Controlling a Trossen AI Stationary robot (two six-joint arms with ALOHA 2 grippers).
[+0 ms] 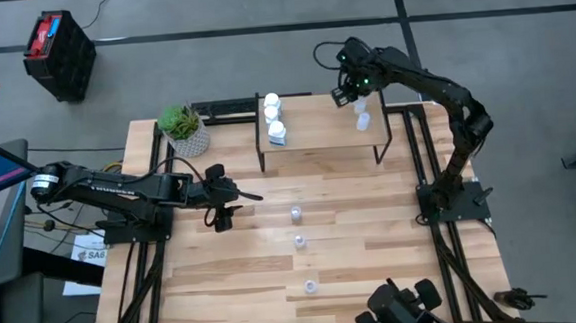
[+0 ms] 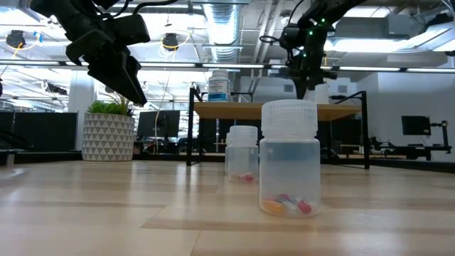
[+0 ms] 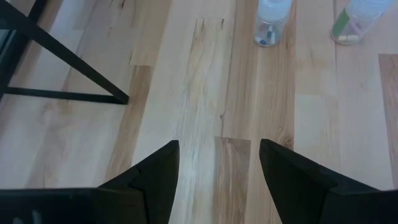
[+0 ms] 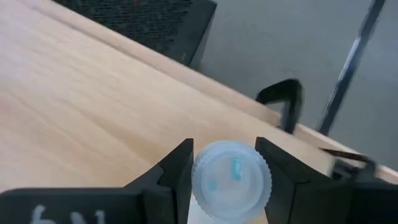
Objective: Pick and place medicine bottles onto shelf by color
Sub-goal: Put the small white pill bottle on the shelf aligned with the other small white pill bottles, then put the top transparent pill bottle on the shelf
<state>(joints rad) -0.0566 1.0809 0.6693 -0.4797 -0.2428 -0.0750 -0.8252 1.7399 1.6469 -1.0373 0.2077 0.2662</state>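
The shelf stands at the table's far middle. White medicine bottles stand on its left end and a translucent one on its right end. My right gripper is over the shelf's far right corner, shut on another translucent bottle. Three translucent bottles stand in a row on the table in front of the shelf; in the low view the nearest one hides the held one. My left gripper hovers open over the table's left part, with nothing between its fingers. My right gripper pinches the ribbed white cap of the translucent bottle between its two fingers, one on each side. The fingers come from above, slanting down. The bottle hangs upright below them over the shelf top; whether its base stands on the shelf I cannot tell.
A white patterned plant pot stands at the table's far left, beside the shelf. The shelf's black legs stand close to my left gripper. A black strip lies along the far edge. Bare planks stretch along the table's near side.
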